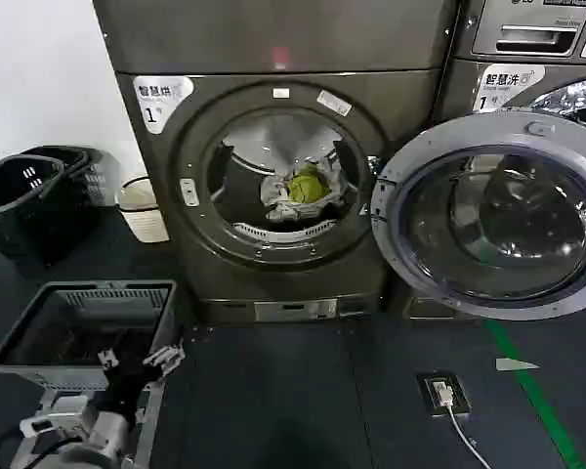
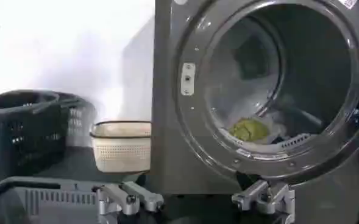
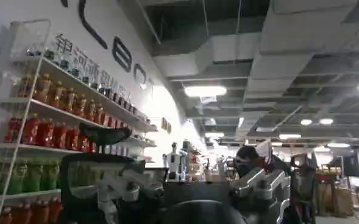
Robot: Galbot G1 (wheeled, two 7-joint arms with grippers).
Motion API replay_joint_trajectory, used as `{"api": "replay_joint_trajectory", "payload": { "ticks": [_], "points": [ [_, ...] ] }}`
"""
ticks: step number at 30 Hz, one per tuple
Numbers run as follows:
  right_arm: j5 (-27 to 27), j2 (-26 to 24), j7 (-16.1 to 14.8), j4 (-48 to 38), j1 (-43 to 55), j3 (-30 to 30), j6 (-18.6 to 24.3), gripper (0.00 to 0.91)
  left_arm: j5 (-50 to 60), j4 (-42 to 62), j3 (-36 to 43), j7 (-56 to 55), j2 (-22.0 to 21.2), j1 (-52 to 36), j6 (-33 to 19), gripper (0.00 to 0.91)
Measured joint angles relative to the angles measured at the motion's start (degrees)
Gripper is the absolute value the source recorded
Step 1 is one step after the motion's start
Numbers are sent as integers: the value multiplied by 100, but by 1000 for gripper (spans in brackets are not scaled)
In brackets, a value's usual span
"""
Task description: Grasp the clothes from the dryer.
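Note:
The dryer (image 1: 225,278) stands ahead with its round porthole open. The clothes (image 1: 303,191) lie low in the drum, a small white-grey heap with a yellow-green piece on top. They also show through the porthole in the left wrist view, clothes (image 2: 252,129) inside the dryer (image 2: 167,122). My left gripper (image 1: 137,363) is low at the front left, over a grey basket and well short of the dryer. Its jaws stand open and empty, left gripper (image 2: 194,198). My right gripper (image 3: 194,185) points away at the room behind, open and holding nothing.
The dryer's door (image 1: 498,210) is swung wide to the right, in front of a second machine (image 1: 527,39). A grey basket (image 1: 88,332) sits under my left arm. Black baskets (image 1: 29,200) and a white basket (image 1: 142,210) stand left. A floor socket (image 1: 444,393) lies on dark floor.

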Motion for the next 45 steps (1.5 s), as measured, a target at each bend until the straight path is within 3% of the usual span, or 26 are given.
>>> {"api": "replay_joint_trajectory", "payload": {
  "ticks": [21,45],
  "points": [
    [281,131,-283,113,16,-90,367,907,-127,-25,15,19,88,-8,5,907],
    [311,159,-482,165,167,-289,487,907,-69,17,33,56,29,-1,-15,907]
  ]
}}
